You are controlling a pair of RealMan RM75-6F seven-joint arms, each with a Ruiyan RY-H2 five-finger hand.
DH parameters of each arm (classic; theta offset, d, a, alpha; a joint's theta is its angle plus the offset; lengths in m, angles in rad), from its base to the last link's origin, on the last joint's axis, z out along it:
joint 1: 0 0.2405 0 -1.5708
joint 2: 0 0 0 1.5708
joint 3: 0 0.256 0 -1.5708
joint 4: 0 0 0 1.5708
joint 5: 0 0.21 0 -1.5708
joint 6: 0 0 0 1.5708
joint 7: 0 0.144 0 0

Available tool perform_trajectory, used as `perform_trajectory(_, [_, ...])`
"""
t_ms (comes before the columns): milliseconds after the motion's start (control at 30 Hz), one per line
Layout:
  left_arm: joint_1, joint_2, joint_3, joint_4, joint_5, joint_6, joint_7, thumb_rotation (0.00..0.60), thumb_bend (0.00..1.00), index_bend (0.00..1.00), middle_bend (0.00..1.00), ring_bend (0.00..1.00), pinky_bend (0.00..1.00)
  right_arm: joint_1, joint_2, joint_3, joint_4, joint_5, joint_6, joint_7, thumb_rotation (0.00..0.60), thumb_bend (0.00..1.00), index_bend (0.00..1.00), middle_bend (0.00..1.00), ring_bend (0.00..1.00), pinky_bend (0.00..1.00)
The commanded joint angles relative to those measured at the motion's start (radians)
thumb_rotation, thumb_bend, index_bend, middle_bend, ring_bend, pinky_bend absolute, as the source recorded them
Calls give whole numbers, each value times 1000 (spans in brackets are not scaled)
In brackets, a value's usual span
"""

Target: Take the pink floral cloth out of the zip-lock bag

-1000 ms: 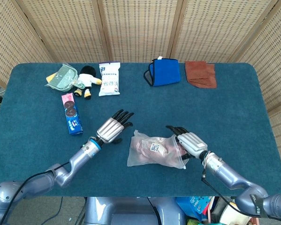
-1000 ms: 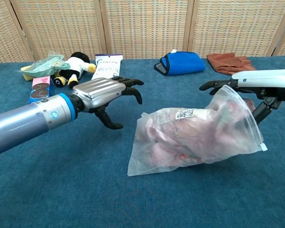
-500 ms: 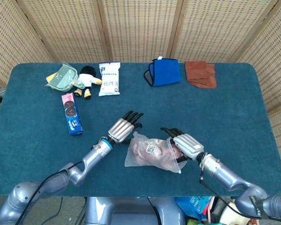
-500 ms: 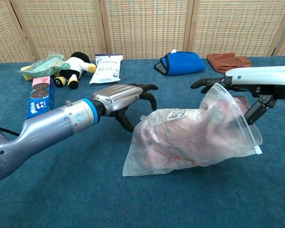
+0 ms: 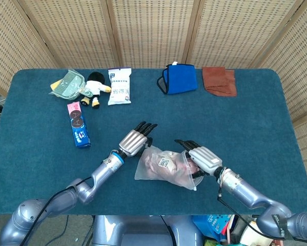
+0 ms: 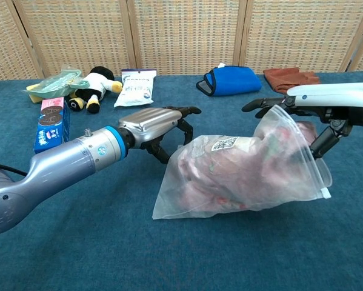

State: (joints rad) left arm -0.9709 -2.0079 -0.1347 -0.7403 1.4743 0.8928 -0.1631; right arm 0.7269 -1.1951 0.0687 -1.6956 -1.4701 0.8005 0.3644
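Cloth point(image 6: 229, 176) lay inside the zip-lock bag point(image 5: 166, 166) mid-table; right hand point(image 5: 202, 159) pinched its mouth, left hand point(image 6: 154, 127) hovered curled, empty. Pulling the cloth out seemed next.

head view high, looking down, chest view low, close, sharing table point(image 5: 40, 169)

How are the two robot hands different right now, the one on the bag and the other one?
The right hand pinches the zip-lock bag at its mouth end, lifting that end; the left hand holds nothing, its fingers curled beside the bag's other end. The right hand reaches in from the right, the left hand from the left. Both have silver backs and black fingers.
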Motion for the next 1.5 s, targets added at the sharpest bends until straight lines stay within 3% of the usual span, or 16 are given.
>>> perform_trajectory(33, [5, 7, -1, -3, -1, 8, 0, 600, 512, 623, 0, 0, 0, -3, 6, 1, -1, 1, 7, 0, 600, 807, 714, 0, 0, 0])
perform_trajectory(233, [40, 92, -5, -43, -2, 59, -16, 600, 514, 627, 0, 0, 0, -31, 69, 15, -2, 2, 63, 28, 600, 807, 714, 0, 0, 0])
perform_trajectory(533, [163, 411, -20, -254, -19, 187, -107, 600, 525, 635, 0, 0, 0, -68, 161, 57, 11, 15, 144, 110, 600, 807, 714, 0, 0, 0])
perform_trajectory(633, [240, 559, 1, -338, -27, 224, -154, 600, 525, 636, 0, 0, 0, -72, 157, 63, 36, 31, 143, 126, 600, 807, 714, 0, 0, 0])
perform_trajectory(767, [316, 674, 29, -376, -39, 254, -177, 600, 525, 637, 0, 0, 0, -73, 120, 59, 74, 37, 134, 137, 600, 807, 714, 0, 0, 0])
perform_trajectory(900, [385, 735, 63, -344, -33, 289, -223, 600, 525, 638, 0, 0, 0, -73, 71, 46, 120, 35, 122, 138, 600, 807, 714, 0, 0, 0])
perform_trajectory(1067, [455, 728, 98, -254, -26, 308, -323, 600, 525, 639, 0, 0, 0, -74, 16, 30, 181, 36, 106, 122, 600, 807, 714, 0, 0, 0])
perform_trajectory(1133, [470, 711, 115, -216, -8, 311, -369, 600, 522, 536, 0, 0, 0, -80, -1, 27, 198, 32, 119, 112, 600, 807, 690, 0, 0, 0])
perform_trajectory(1167, [473, 708, 124, -206, 0, 306, -385, 600, 475, 354, 0, 0, 0, -83, -5, 25, 204, 29, 126, 102, 600, 741, 579, 0, 0, 0])
perform_trajectory(1200, [476, 708, 130, -200, 7, 302, -399, 600, 388, 164, 0, 0, 0, -87, -6, 23, 205, 26, 132, 90, 600, 558, 392, 0, 0, 0])
perform_trajectory(1233, [481, 709, 133, -196, 10, 303, -407, 600, 319, 66, 0, 0, 0, -93, -2, 21, 203, 25, 144, 67, 600, 398, 250, 0, 0, 0])
perform_trajectory(1267, [486, 712, 134, -199, 12, 308, -410, 600, 217, 0, 0, 0, 0, -99, 1, 23, 202, 25, 159, 37, 600, 162, 86, 0, 0, 0])
perform_trajectory(1300, [491, 717, 134, -206, 13, 312, -412, 600, 160, 0, 0, 0, 0, -105, 4, 25, 198, 27, 175, 7, 600, 29, 10, 0, 0, 0])
perform_trajectory(1500, [555, 805, 113, -321, -27, 378, -337, 600, 112, 0, 0, 0, 0, -182, 39, 47, 169, -7, 390, -250, 600, 0, 0, 0, 0, 0])
